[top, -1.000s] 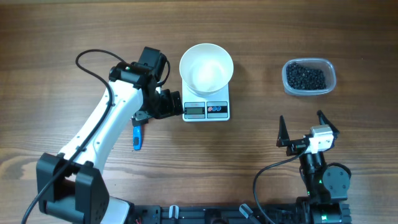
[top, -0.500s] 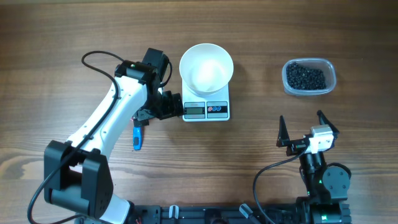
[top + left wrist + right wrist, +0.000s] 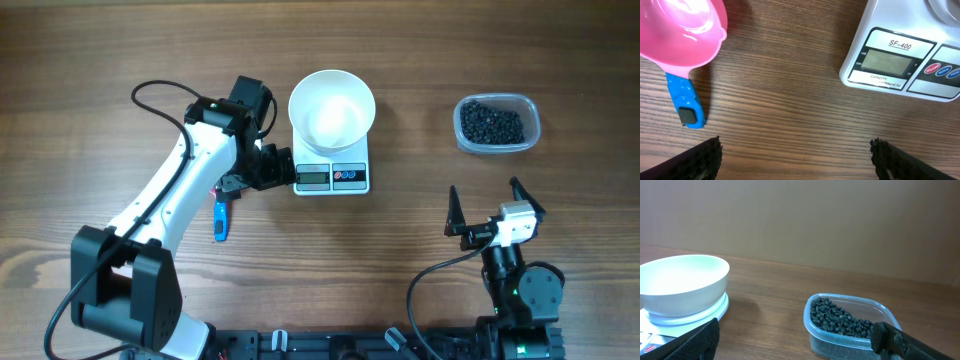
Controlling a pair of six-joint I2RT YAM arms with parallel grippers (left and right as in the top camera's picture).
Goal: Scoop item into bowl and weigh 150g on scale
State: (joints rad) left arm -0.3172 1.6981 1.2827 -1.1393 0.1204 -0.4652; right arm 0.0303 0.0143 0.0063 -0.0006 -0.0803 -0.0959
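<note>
Your left arm (image 3: 170, 190) has only shifted slightly, left fingers (image 3: 700, 160) spread over bare bench (image 3: 790, 100) between scoop (image 3: 685, 27) and scale (image 3: 333, 177), right fingers (image 3: 695, 340) spread and idle, so the bowl (image 3: 332, 108) on the scale sits empty, beads (image 3: 491, 123) untouched in their tub (image 3: 533, 112).

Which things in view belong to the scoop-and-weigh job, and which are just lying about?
Job:
- bowl, sitting on the scale
- black beads in the clear tub
- pink scoop with a blue handle

Lying about:
- nothing loose that I can see; only the left arm's cable over the table
</note>
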